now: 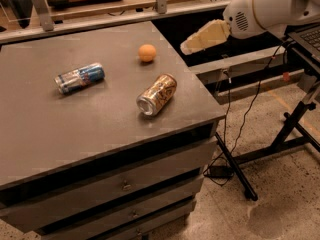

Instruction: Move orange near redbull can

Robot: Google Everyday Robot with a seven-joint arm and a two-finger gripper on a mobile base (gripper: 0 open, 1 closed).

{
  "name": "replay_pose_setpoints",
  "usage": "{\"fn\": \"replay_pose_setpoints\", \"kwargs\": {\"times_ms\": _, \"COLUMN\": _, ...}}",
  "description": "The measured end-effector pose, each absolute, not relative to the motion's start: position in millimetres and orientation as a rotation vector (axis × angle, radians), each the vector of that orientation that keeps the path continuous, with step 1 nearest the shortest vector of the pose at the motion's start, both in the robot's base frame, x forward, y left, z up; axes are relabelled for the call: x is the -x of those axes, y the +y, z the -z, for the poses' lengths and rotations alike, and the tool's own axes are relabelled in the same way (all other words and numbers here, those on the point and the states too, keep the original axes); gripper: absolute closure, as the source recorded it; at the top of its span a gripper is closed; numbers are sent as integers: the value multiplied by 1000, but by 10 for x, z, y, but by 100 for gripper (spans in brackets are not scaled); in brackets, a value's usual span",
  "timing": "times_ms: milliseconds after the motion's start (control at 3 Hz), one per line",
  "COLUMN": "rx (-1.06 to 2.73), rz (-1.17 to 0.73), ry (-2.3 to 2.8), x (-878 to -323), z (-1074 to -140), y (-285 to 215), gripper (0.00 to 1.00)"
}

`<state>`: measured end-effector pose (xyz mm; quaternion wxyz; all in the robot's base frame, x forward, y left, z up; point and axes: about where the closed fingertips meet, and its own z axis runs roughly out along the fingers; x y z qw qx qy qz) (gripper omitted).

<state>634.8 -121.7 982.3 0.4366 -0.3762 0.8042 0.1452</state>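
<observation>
Orange fruit (147,52), small, round and smooth, sits on the flat grey worktop (75,134) close to its far corner. Of the three things on the worktop it is the nearest to the jaws. Nothing holds or touches it.

Jaws: cream-coloured and tapered, at the end of the bulky white robot arm (270,6). They hang in the air off the edge of the worktop, above the dark gap beside it, with the tip turned toward the worktop. They are clear of every object. Apart or together: cannot tell, as they read as one pale wedge.

Slim blue-and-silver redbull can (80,77), with small red marks, lies on its side. It is the farthest thing from the jaws, beyond the orange on the side away from them and a little nearer the camera. Orange and can are well apart.

Fatter gold-and-brown patterned can (157,94) also lies on its side, its silver end facing the camera. It lies below the jaws in the view, nearer the camera than the orange, and apart from both orange and redbull can.

Grey drawer fronts (125,184) with small handles sit under the worktop. Beneath the jaws a black cable (240,129) hangs down to the speckled floor (280,199), beside the black metal stand legs (295,129).
</observation>
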Motion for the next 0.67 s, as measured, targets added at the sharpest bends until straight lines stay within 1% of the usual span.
{"fn": "replay_pose_setpoints", "kwargs": {"times_ms": 333, "rx": 936, "rz": -361, "ry": 2000, "x": -6348, "z": -9824, "y": -1216, "gripper": 0}}
{"fn": "replay_pose_setpoints", "kwargs": {"times_ms": 667, "rx": 964, "rz": -416, "ry": 1954, "x": -6463, "z": -9702, "y": -1037, "gripper": 0}}
